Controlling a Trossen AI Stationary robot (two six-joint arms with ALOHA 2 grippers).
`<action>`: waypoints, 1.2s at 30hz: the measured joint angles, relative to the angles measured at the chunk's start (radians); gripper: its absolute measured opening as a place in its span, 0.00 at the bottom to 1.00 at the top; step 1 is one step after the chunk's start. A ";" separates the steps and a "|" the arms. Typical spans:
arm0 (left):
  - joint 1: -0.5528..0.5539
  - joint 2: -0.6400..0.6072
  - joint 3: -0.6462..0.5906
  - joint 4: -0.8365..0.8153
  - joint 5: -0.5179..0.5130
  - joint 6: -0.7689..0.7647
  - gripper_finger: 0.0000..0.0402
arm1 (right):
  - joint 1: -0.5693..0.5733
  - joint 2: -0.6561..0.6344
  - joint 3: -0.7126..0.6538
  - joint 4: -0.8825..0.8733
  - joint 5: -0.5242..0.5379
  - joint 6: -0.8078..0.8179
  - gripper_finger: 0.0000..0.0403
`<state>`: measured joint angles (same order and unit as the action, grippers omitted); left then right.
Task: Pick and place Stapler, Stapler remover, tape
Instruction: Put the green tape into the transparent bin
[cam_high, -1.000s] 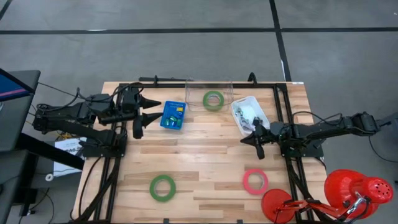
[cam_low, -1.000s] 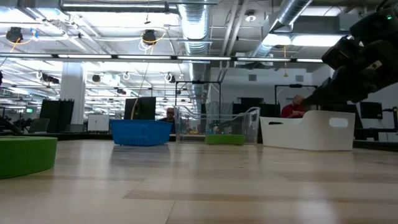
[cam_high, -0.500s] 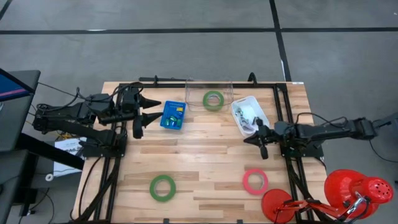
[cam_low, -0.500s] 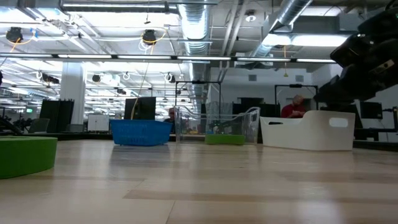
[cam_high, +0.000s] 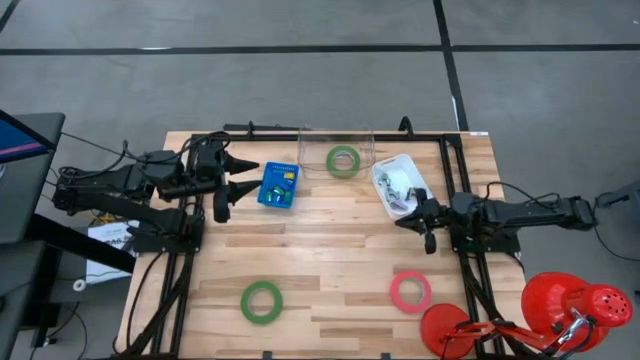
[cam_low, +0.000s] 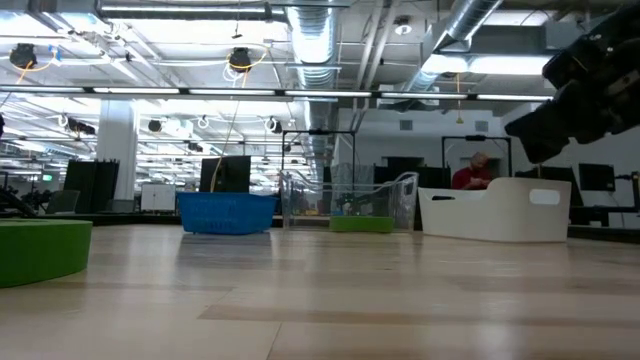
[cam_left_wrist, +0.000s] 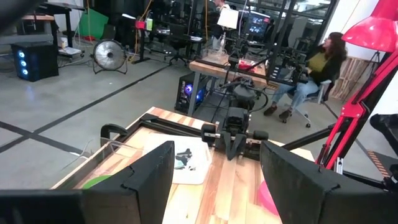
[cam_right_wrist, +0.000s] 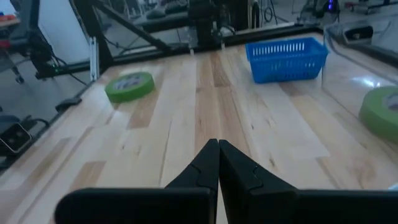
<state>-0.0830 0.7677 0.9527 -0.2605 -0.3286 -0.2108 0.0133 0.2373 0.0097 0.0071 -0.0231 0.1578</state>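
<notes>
High view – right end effector (cam_high: 430, 236): closed with nothing held, set just beside the near corner of the white bin (cam_high: 419, 179), above the bare surface (cam_high: 330, 260).
High view – left end effector (cam_high: 237, 178): parted, empty, parked at the left edge beside the blue basket (cam_high: 278, 186); this arm is judged to be waiting.
High view – tape: one green roll (cam_high: 343, 161) is seen inside the clear container (cam_high: 336, 152) at the far edge; a second green roll (cam_high: 261, 301) and the pinkish-red roll (cam_high: 410, 291) lie loose on the near part of the surface, well apart.
High view – small items: something is seen in the white bin and in the blue basket, too small to be named.
Low view – right arm (cam_low: 583, 85): seen raised off the surface near the white bin; the near green roll is seen at the left edge.
Left wrist view – fingers (cam_left_wrist: 148, 174): seen well apart with nothing between them; the right arm is seen across the surface.
Right wrist view – fingers (cam_right_wrist: 202, 168): seen pressed together, empty, aimed across the surface toward the blue basket, with a green roll on either side.
Step in hand: judged to be the right arm drawing back, empty, to rest beside the white bin.
Next move: the right end effector is to stay closed and draw back a little, to rest by the white bin.
</notes>
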 joint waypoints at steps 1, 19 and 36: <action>0.000 0.000 0.000 0.001 0.000 0.000 0.56 | 0.001 -0.009 0.000 0.000 0.000 0.000 0.00; 0.000 0.000 0.000 0.001 0.000 0.000 0.56 | 0.007 -0.147 0.000 -0.002 -0.002 0.000 0.00; 0.000 0.000 0.000 0.014 0.000 0.000 0.56 | 0.005 -0.138 0.000 -0.001 -0.002 0.000 0.00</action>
<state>-0.0830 0.7674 0.9524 -0.2468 -0.3286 -0.2107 0.0185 0.0994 0.0101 0.0059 -0.0250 0.1581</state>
